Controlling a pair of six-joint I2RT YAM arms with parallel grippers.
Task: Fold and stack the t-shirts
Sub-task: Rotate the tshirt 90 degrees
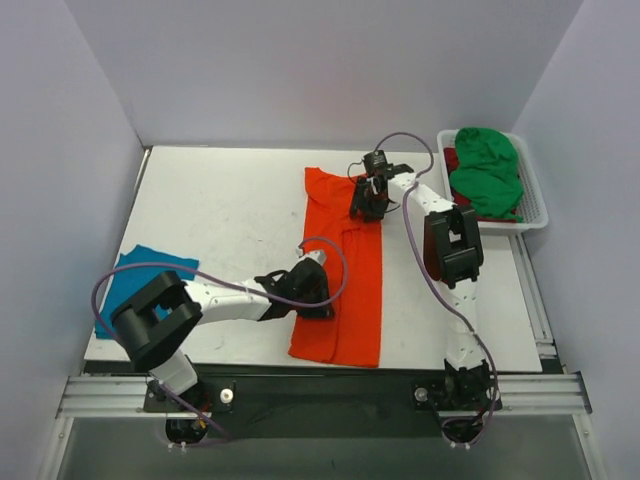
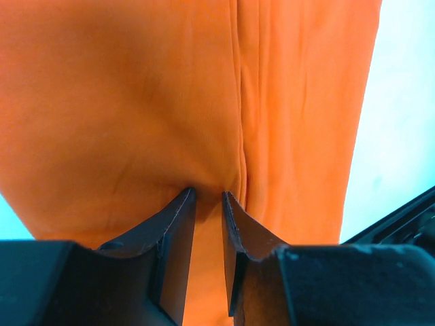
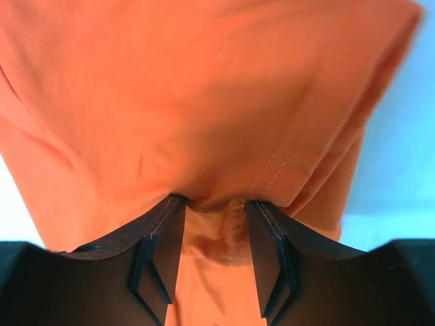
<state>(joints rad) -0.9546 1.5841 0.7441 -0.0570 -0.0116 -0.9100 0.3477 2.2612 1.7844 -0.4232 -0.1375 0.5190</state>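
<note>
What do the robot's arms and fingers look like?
Both the left arm and right arm are white tubes with chunky black joints. A purple-grey cable runs along each. The left gripper and right gripper have two flat black wedge-shaped fingers.

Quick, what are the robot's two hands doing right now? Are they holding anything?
Left hand: part open, not gripping the orange t-shirt.
Right hand: part open, not gripping the same orange t-shirt.

The table [image 1: 230, 220] is being lit brightly and evenly from above, and only faint, soft shadows are being cast on it. In both wrist views the orange shirt [image 2: 122, 102] is being rendered slightly soft. In the right wrist view its right edge is perhaps being smeared by motion.
</note>
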